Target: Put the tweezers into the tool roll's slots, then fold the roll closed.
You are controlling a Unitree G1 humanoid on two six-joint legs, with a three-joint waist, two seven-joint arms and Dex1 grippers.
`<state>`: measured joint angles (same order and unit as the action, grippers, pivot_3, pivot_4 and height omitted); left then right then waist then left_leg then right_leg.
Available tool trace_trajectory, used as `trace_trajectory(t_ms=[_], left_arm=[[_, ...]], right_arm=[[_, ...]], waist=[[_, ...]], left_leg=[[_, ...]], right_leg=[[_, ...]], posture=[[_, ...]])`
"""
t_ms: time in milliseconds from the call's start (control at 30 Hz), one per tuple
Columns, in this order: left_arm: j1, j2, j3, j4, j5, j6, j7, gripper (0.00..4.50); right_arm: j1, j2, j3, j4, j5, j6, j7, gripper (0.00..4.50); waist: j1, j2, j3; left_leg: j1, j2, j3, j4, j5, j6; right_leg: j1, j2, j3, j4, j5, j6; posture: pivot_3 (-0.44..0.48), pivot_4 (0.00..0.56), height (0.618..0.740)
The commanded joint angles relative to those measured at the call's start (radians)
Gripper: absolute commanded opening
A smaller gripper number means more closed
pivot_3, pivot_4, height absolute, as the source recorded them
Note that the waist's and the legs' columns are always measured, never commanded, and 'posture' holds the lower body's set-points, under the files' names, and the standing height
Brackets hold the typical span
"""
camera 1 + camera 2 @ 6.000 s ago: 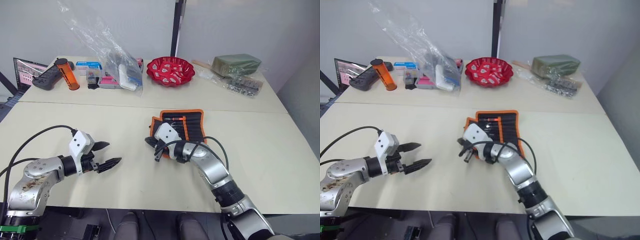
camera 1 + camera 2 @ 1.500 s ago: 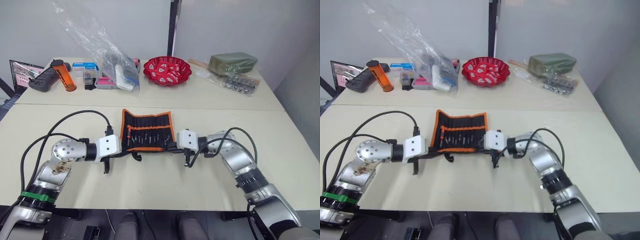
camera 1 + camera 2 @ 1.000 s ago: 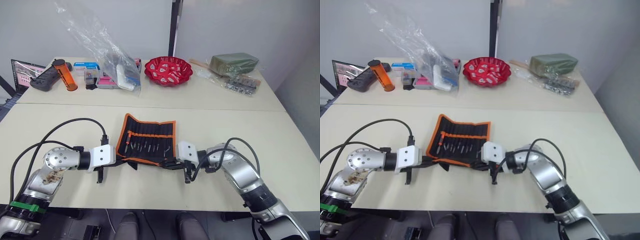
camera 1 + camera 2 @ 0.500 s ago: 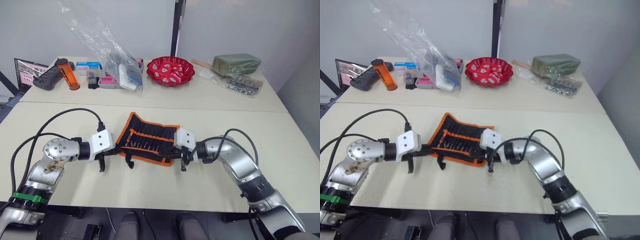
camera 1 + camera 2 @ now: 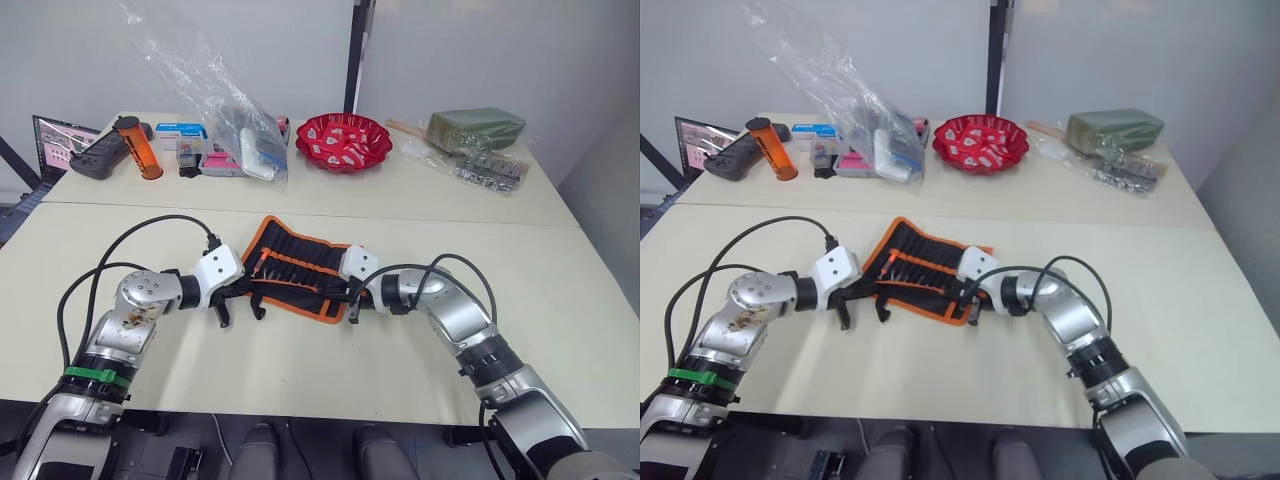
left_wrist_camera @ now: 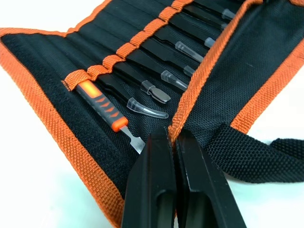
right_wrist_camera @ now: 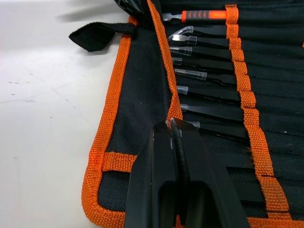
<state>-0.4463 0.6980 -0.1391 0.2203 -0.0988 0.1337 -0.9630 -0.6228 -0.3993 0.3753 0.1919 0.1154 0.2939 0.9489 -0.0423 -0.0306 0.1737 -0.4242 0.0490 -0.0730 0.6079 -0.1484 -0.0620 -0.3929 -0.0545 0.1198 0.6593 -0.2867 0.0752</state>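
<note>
The tool roll (image 5: 297, 272) lies open near the middle of the table (image 5: 560, 300), tweezers (image 6: 156, 71) tucked in its slots (image 7: 237, 71). Its orange flap edge is pinched by the left gripper (image 6: 172, 137) and the right gripper (image 7: 170, 124), both closed. The cloth looks soft and light, so the edge is best held.

The tool roll (image 6: 223, 71) is coarse woven black cloth, matt, bound in ribbed orange webbing; its strap (image 7: 97, 35) is the same rough black weave. The tweezers (image 6: 156, 54) are matt black metal with clear glossy plastic tip caps. One tool has an orange plastic handle (image 6: 97, 102) and a bare metal blade. Each hand's fingers (image 6: 156, 190) (image 7: 159, 190) are smooth black plastic with a slight sheen. The bench (image 5: 300, 370) is smooth, matt cream.
</note>
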Motion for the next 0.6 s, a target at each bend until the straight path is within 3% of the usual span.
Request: trace_trajectory(t_ms=[33,100,133,233,300,433,500,533,600], left_arm=[[-0.015,-0.002,0.013,0.014,0.022,0.01,0.024,0.03],[-0.01,-0.008,0.024,0.014,0.012,0.033,0.028,0.03],[-0.01,-0.011,0.033,0.018,0.003,0.068,0.035,0.61],[0.002,-0.005,0.044,0.011,-0.023,0.121,0.014,1.33],[0.004,-0.008,0.073,0.0,-0.043,0.136,0.027,2.08],[-0.002,-0.018,0.2,-0.055,-0.157,0.213,0.049,3.41],[0.01,-0.025,0.257,-0.106,-0.22,0.252,0.051,4.09],[0.018,-0.026,0.273,-0.131,-0.241,0.267,0.05,4.42],[0.044,-0.035,0.298,-0.195,-0.281,0.294,0.058,4.47]], right_arm=[[0.003,-0.003,-0.039,-0.011,-0.017,0.014,-0.036,0.0],[0.008,0.002,-0.047,-0.011,-0.011,0.027,-0.044,0.0],[0.01,0.006,-0.052,-0.011,-0.003,0.034,-0.043,0.0],[0.014,0.016,-0.076,-0.004,0.012,0.026,-0.049,0.78],[0.017,0.014,-0.092,-0.007,0.015,0.022,-0.045,1.53],[0.017,0.02,-0.175,-0.038,0.062,0.01,-0.052,2.92],[0.022,0.048,-0.246,-0.096,0.177,0.074,-0.033,3.6],[0.025,0.061,-0.276,-0.124,0.232,0.112,-0.023,3.62],[0.039,0.069,-0.3,-0.178,0.296,0.163,-0.007,3.62]], waist=[[0.0,0.0,0.0],[0.0,0.0,0.0],[0.0,0.0,0.0],[-0.002,0.0,0.0],[-0.003,0.0,0.0],[-0.007,0.0,0.0],[-0.006,0.0,0.0],[-0.007,0.0,0.0],[-0.007,0.0,0.0]], left_leg=[[0.0,0.0,0.0,0.0,0.0,0.0],[0.0,0.0,0.0,0.0,0.0,0.0],[0.0,0.0,0.0,0.0,0.0,0.0],[0.0,0.0,0.0,0.0,0.0,0.0],[0.0,0.0,0.0,0.0,0.0,0.0],[0.0,0.0,0.0,0.0,0.0,0.0],[-0.001,0.0,0.0,-0.001,0.0,0.0],[-0.001,0.0,0.0,-0.001,0.0,0.0],[0.0,0.0,-0.001,-0.001,0.0,0.0]], right_leg=[[0.0,0.0,0.0,0.0,0.0,0.0],[0.0,0.0,0.0,0.0,0.0,0.0],[0.0,0.0,0.0,0.0,0.0,0.0],[0.0,0.0,0.0,0.0,0.0,0.0],[0.0,0.0,0.0,0.0,0.0,0.0],[-0.001,0.0,0.0,0.001,0.0,0.0],[-0.001,0.0,0.0,0.001,0.0,0.0],[-0.001,0.0,0.0,0.001,0.0,0.0],[-0.001,0.0,0.0,0.002,0.001,-0.001]], posture=[[0.0,0.15,0.74],[0.0,0.15,0.74],[0.0,0.15,0.74],[0.0,0.15,0.74],[0.0,0.15,0.74],[0.0,0.15,0.74],[0.0,0.15,0.74],[0.0,0.15,0.74],[0.0,0.15,0.74]])
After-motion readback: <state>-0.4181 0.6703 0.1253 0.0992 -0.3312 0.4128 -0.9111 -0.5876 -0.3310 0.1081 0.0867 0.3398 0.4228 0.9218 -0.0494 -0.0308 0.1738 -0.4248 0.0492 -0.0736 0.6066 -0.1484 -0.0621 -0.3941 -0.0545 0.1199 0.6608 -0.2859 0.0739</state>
